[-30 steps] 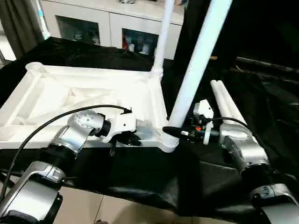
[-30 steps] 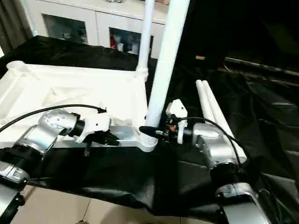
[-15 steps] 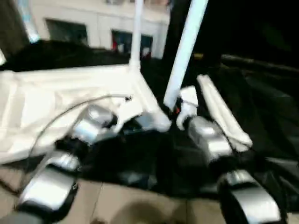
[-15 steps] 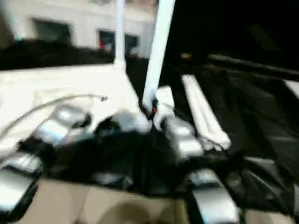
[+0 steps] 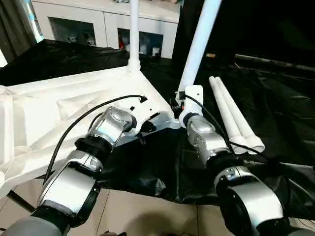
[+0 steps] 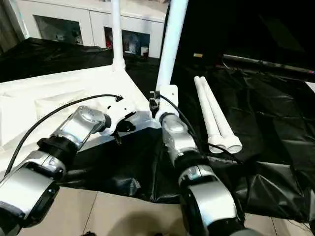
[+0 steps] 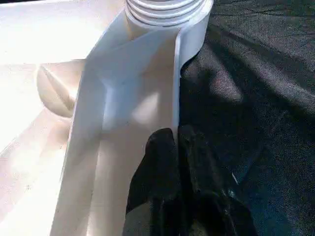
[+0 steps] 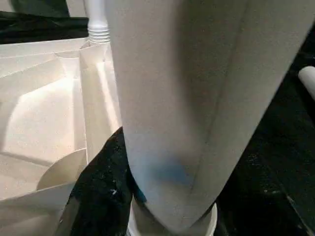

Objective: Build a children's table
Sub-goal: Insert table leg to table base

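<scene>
Lying underside-up, the white children's table (image 5: 59, 105) carries two upright legs; left gripper (image 7: 172, 147) pinches its rim, right gripper (image 5: 179, 101) clamps a leg (image 5: 197, 46) cut off above.

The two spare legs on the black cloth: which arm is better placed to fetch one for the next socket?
Probably the right arm. The spare legs lie on its side, just beyond the right pincer, which holds the near standing leg. The left pincer pinches the tabletop's edge, steadying it.
</scene>
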Controlling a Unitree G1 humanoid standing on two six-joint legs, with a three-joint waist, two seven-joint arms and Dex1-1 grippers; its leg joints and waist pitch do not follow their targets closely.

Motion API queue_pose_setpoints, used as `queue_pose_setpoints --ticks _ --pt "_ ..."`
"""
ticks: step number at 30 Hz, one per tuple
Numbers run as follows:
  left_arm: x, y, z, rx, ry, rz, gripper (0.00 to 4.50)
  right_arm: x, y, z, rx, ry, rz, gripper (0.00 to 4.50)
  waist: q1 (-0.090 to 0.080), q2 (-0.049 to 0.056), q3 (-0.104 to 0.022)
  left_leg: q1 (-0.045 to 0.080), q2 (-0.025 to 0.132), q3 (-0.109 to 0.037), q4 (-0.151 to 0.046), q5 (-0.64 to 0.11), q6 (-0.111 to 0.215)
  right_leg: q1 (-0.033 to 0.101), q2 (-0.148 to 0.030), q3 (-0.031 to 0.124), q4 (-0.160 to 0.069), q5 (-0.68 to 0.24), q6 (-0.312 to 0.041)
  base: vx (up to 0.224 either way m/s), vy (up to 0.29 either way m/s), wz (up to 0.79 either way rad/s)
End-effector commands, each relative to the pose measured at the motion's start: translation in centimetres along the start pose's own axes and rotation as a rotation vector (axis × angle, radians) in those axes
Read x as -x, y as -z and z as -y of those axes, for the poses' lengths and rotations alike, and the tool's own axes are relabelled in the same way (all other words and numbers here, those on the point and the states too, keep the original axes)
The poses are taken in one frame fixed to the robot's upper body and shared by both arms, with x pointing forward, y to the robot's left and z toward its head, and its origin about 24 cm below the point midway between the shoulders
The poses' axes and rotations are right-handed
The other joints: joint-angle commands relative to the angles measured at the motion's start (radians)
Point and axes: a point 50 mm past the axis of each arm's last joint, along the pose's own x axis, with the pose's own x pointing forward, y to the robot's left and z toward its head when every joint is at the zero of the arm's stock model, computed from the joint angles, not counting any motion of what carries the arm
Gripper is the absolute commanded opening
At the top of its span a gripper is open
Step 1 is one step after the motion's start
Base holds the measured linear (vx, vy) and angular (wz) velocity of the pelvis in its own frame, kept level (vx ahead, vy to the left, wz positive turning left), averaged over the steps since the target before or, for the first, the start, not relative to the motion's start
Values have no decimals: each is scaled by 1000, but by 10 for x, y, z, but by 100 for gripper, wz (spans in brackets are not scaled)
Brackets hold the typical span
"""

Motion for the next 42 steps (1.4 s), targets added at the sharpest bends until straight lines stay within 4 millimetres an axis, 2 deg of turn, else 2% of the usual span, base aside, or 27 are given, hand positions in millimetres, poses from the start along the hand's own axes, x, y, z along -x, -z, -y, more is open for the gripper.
queue_pose_setpoints --ticks 1,2,5,6,8,9,10,11,13,14,15,16,17,18,19,20,21,22,23,25,28,32,37,38,40,42 --pt "4 -17 -8 -35 -85 30 0 13 62 -11 -24 -33 -279 187 -15 29 -38 9 23 -10 -88 -485 1 21 -72 34 -108 -570 -13 0 0 0" --pt "4 -17 -7 -38 -81 29 0 13 62 -11 -23 -35 -281 187 -16 27 -39 9 23 -10 -89 -484 2 20 -73 35 -108 -565 -15 0 0 0" --pt "4 -17 -4 -75 -35 40 0 13 61 -13 -9 -73 -290 187 -21 30 -37 8 24 -12 -94 -491 4 21 -75 38 -108 -549 -29 0 0 0" --pt "3 -18 -2 -100 -10 53 0 12 61 -13 -4 -97 -293 187 -22 29 -37 6 25 -12 -95 -490 3 23 -76 39 -106 -544 -31 0 0 0" --pt "5 -17 1 -107 36 57 0 12 58 -13 12 -160 -302 187 -26 28 -37 -6 26 -15 -101 -478 2 32 -79 45 -100 -525 -39 0 0 0" --pt "9 -16 5 -163 122 83 0 12 54 -11 45 -266 -309 187 -25 29 -36 -5 27 -15 -101 -477 5 31 -81 46 -101 -527 -46 0 0 0" --pt "9 -16 5 -167 127 85 0 12 54 -11 47 -273 -309 187 -26 29 -37 -6 27 -15 -101 -478 7 32 -82 48 -100 -528 -51 0 0 0" --pt "14 -12 7 -213 192 88 0 14 52 -3 75 -367 -328 187 -28 26 -41 -10 29 -13 -101 -448 11 36 -86 56 -95 -503 -66 0 0 0" --pt "18 -7 9 -220 238 76 0 16 50 4 102 -439 -341 187 -26 24 -44 -11 33 -5 -99 -385 19 34 -85 70 -81 -426 -111 27 -11 2" --pt "22 -4 10 -234 277 77 0 18 50 10 126 -491 -354 187 -23 22 -47 -14 32 3 -97 -323 23 33 -83 78 -69 -357 -143 55 -23 4" --pt "23 -2 10 -237 294 78 0 19 49 13 137 -513 -360 187 -23 19 -47 -17 32 5 -97 -296 26 35 -81 80 -63 -330 -156 66 -35 4" --pt "27 2 11 -239 329 74 0 22 48 19 170 -576 -375 187 -21 17 -49 -16 31 11 -92 -262 31 32 -78 87 -55 -303 -175 75 -52 8" --pt "30 4 13 -257 363 84 0 24 47 24 198 -633 -388 187 -21 12 -48 -9 30 18 -88 -261 42 24 -75 92 -54 -309 -189 75 -52 8" --pt "32 6 14 -261 379 86 0 26 47 27 212 -660 -396 187 -19 9 -51 -8 28 20 -85 -256 47 24 -73 95 -52 -313 -194 86 -60 14" --pt "34 8 14 -263 400 85 0 28 47 31 227 -699 -413 187 -17 11 -54 -8 30 24 -81 -235 52 22 -72 102 -42 -276 -217 97 -54 5" --pt "38 12 16 -271 430 89 0 32 46 38 254 -754 -434 187 -16 7 -62 -26 27 24 -79 -159 60 40 -68 103 -24 -181 -234 97 -54 5" --pt "41 14 17 -276 448 91 0 35 45 43 272 -789 -448 187 -11 8 -66 -24 26 27 -73 -95 78 38 -66 105 -10 -76 -255 88 -42 -2" --pt "42 15 17 -277 452 91 0 36 45 45 279 -803 -453 187 -11 8 -66 -24 26 27 -73 -95 78 38 -66 105 -10 -76 -255 71 -30 3" --pt "44 16 17 -289 464 91 0 39 44 49 301 -839 -465 187 -6 5 -67 -23 23 31 -67 -35 114 39 -64 106 3 34 -291 71 -30 3" --pt "48 20 17 -306 485 78 0 43 43 55 329 -886 -478 187 -2 7 -67 -19 26 32 -66 -29 130 39 -65 106 6 44 -304 31 -13 3" --pt "50 21 18 -314 498 75 0 45 42 57 334 -912 -487 187 4 7 -66 -18 31 32 -69 -33 114 42 -60 103 5 0 -290 0 0 0" --pt "57 24 20 -321 553 83 0 53 44 63 348 -991 -513 187 9 11 -61 -13 35 34 -75 -106 71 38 -60 103 -5 -98 -264 0 0 0" --pt "58 25 19 -322 529 81 0 56 46 65 350 -1003 -516 186 12 8 -62 -11 35 37 -76 -121 43 37 -58 103 -8 -133 -236 0 0 0" --pt "55 24 16 -315 487 82 0 54 48 64 348 -978 -507 186 12 12 -63 -11 34 36 -77 -116 37 36 -57 103 -7 -127 -235 0 0 0" --pt "51 22 12 -306 419 85 0 52 50 62 336 -933 -489 186 12 9 -63 -9 33 37 -77 -123 30 34 -56 103 -10 -125 -234 0 0 0" --pt "47 21 10 -284 371 80 0 47 52 60 311 -833 -460 186 11 7 -55 -4 32 39 -81 -181 20 28 -56 104 -23 -214 -212 0 0 0"
